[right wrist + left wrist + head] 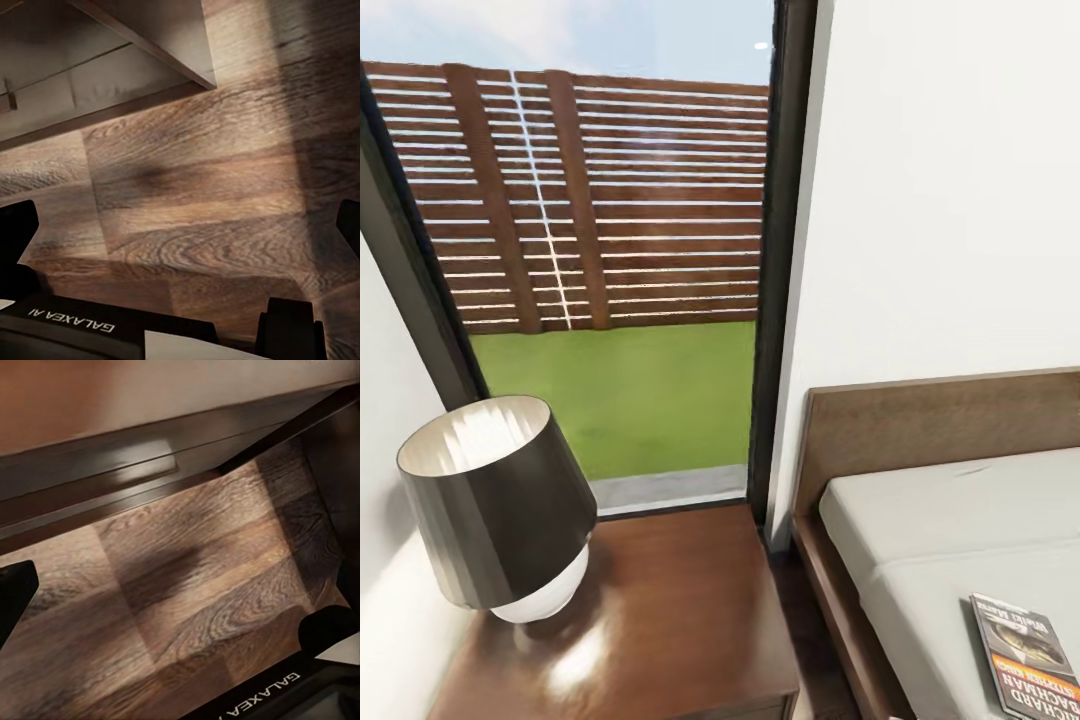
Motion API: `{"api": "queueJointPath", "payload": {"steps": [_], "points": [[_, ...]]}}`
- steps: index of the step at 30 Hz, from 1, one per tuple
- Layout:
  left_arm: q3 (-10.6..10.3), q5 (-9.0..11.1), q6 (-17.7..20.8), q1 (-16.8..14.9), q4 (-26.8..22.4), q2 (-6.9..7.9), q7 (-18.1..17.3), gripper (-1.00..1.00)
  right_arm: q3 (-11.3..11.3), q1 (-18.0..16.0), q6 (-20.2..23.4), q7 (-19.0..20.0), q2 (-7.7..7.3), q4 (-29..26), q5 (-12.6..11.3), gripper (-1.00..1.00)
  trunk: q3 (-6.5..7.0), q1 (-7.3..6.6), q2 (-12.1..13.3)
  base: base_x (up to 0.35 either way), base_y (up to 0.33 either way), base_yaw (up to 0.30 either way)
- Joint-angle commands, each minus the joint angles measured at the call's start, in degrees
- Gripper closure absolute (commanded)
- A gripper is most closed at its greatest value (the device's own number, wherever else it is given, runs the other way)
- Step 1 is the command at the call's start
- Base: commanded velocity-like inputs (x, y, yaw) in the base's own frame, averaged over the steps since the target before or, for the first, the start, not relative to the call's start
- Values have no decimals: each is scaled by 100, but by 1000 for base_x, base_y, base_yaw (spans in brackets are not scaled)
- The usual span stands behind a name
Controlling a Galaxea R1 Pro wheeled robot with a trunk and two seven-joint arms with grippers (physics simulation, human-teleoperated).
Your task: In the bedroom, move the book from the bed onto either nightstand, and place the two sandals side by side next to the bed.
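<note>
Currently the book [1023, 655] is lying at the bed's [950, 520] near edge; a reach is pending; both arms' fingers are spread open.

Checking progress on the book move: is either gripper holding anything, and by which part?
Nothing held. The book lies on the bed; both wrist views show only floor between open fingers.

Book [1023, 655] flat on bed [930, 560], beside nightstand [690, 620]

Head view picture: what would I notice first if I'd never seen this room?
Probably the tall window straight ahead, showing green grass and a brown slatted fence. Then the black-shaded lamp on the shiny nightstand at lower left, and the book lying on the bed at lower right.
</note>
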Motion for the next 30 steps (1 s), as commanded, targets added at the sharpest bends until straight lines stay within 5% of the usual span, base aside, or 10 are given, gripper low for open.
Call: {"api": "queueJointPath", "payload": {"steps": [1,26,30], "points": [[-8,2,-26,-3,6,1,-13,-100,-37,-9,11,24,-2,19,-41,-100,-5,-1,-3,0,0,-18],[-8,15,-26,-6,6,1,-14,-100,-37,-9,11,33,2,19,-24,-100,-4,-1,-3,0,0,-2],[-8,18,-26,-4,6,1,-10,-100,-37,-5,11,32,0,19,-23,-100,68,-89,158,0,0,0]]}}
